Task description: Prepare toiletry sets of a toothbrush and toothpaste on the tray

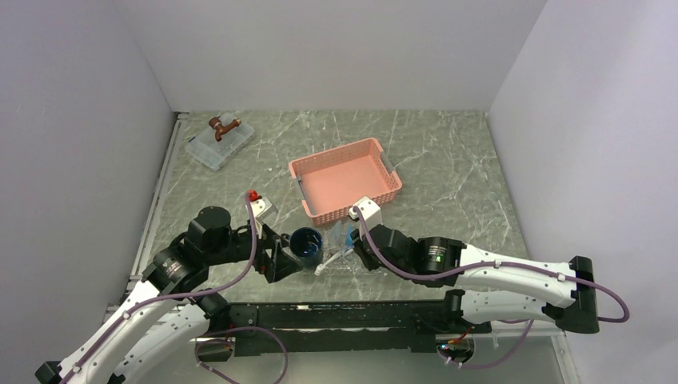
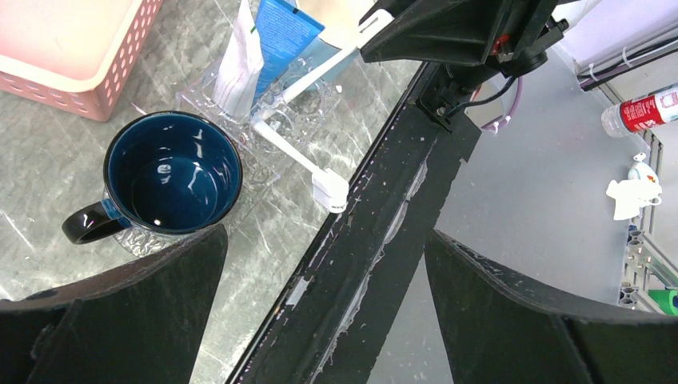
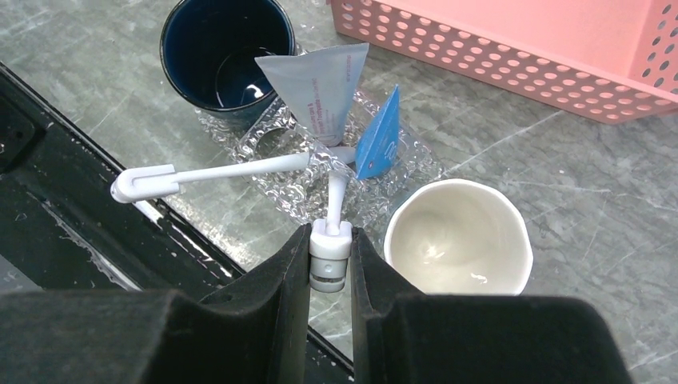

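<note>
The clear bumpy tray (image 3: 404,170) (image 2: 318,112) lies near the table's front edge, between a dark blue mug and a white cup. On it lean two toothpaste tubes, one pale (image 3: 320,88) (image 2: 238,68) and one bright blue (image 3: 379,138) (image 2: 281,40). One toothbrush (image 3: 232,170) (image 2: 297,158) (image 1: 329,262) lies across the tray with its head out toward the black front rail. My right gripper (image 3: 329,258) (image 1: 354,248) is shut on the thick end of the second toothbrush (image 3: 334,196), whose far end reaches onto the tray. My left gripper (image 2: 328,320) (image 1: 286,258) is open beside the mug, holding nothing.
The dark blue mug (image 2: 172,172) (image 3: 224,48) touches the tray's left end. A white cup (image 3: 457,236) stands at its right. A pink lattice basket (image 1: 345,178) (image 3: 528,48) sits behind them. A clear lidded box (image 1: 219,144) is at the back left. The black rail (image 2: 376,232) runs along the front edge.
</note>
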Controlling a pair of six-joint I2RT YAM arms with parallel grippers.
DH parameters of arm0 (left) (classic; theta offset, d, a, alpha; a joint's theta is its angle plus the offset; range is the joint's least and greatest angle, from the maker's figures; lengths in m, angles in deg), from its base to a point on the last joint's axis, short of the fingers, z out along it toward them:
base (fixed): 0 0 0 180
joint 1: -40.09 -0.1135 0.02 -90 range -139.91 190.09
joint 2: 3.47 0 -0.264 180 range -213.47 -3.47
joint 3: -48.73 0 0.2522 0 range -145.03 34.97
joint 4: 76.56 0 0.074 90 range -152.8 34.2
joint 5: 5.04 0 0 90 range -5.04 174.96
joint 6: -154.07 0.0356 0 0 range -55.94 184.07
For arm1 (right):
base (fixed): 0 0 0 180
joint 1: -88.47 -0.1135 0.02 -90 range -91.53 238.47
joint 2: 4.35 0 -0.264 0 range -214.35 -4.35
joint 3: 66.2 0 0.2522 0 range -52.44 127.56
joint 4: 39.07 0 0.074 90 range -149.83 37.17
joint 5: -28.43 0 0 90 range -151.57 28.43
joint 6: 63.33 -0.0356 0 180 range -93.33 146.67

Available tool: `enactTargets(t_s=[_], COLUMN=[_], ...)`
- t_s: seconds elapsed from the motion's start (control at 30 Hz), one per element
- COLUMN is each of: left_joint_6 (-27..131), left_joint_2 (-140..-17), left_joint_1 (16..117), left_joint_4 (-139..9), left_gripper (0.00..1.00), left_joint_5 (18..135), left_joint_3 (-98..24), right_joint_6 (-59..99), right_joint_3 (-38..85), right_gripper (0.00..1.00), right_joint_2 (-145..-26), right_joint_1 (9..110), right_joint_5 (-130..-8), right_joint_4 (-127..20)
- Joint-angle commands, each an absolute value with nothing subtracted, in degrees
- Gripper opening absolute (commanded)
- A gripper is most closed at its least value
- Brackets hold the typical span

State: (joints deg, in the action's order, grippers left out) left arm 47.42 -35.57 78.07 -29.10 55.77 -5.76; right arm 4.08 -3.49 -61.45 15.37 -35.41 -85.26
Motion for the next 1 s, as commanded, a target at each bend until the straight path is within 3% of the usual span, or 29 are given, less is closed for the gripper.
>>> enactTargets(t_s=[0.0,0.5,0.97], left_joint_6=[48.07,48.07,47.98], left_joint_2=[-35.77,-35.93,-35.74], left_joint_1=[78.18,78.22,78.23], left_joint_4=[-30.89,-30.79,-30.88], left_gripper=[0.99,0.99,0.99], left_joint_5=[55.60,55.70,55.67], left_joint_3=[-5.82,-5.82,-5.73], right_joint_6=[3.10,2.02,-0.42], right_joint_3=[-4.42,-4.55,-4.12], right_gripper=[0.05,0.22,0.23], right_joint_2=[-59.49,-58.85,-59.19], right_joint_1=[14.53,12.13,8.76], right_joint_5=[-33.10,-31.10,-26.66], right_joint_4=[-82.19,-83.28,-85.64])
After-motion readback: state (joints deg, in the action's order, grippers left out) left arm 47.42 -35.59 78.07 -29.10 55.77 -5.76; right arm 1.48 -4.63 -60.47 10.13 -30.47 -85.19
